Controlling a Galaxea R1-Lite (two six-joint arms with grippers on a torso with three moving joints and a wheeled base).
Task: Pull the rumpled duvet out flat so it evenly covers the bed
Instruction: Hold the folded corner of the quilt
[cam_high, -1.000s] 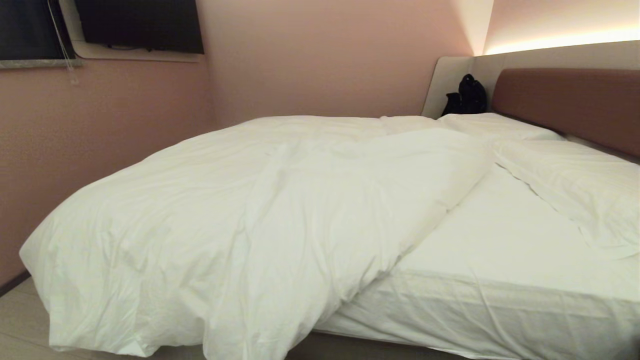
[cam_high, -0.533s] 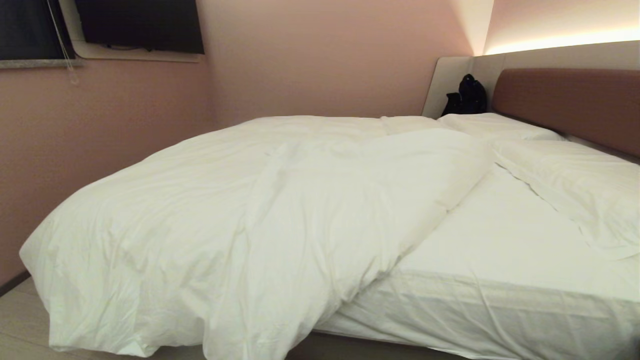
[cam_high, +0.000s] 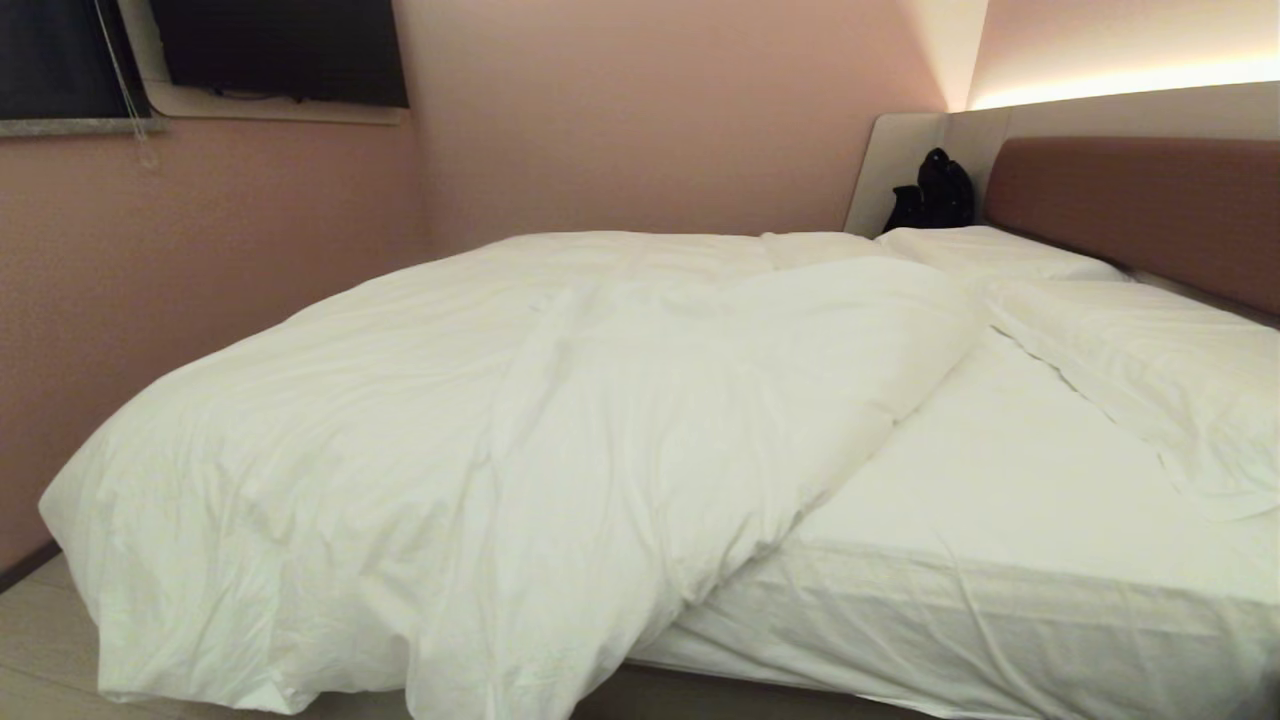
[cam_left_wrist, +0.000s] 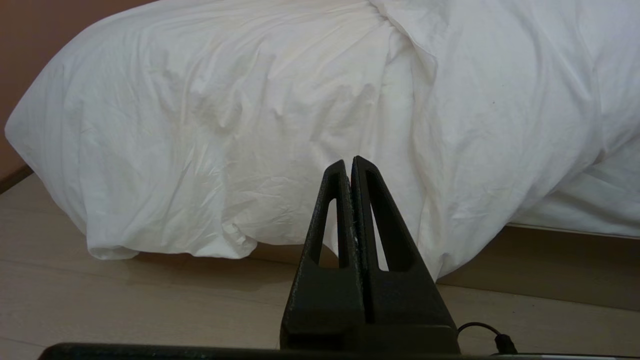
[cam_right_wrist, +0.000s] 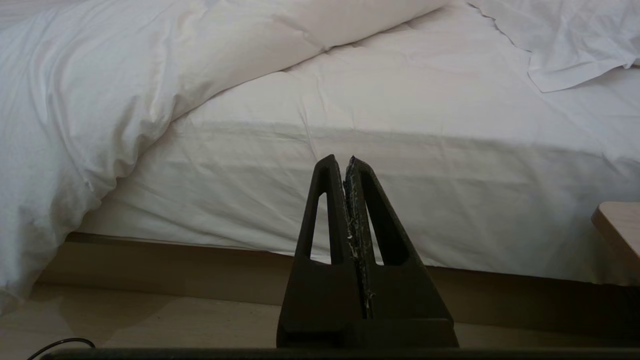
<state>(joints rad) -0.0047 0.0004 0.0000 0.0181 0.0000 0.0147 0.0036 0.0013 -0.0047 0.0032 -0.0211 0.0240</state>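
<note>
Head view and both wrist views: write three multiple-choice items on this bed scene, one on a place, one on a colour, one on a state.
1. The puffy white duvet is bunched toward the bed's:
A left side
B right side
C headboard

2. The padded headboard is:
A grey
B brown
C white

3. The left gripper and right gripper are:
A both open
B both shut
C one open

Answers: A, bare white sheet shows on the right; B, brown padding; B, fingers pressed together, holding nothing.

White duvet (cam_high: 480, 450), brown headboard (cam_high: 1140, 205), pink wall (cam_high: 650, 120), both pincers black.
</note>
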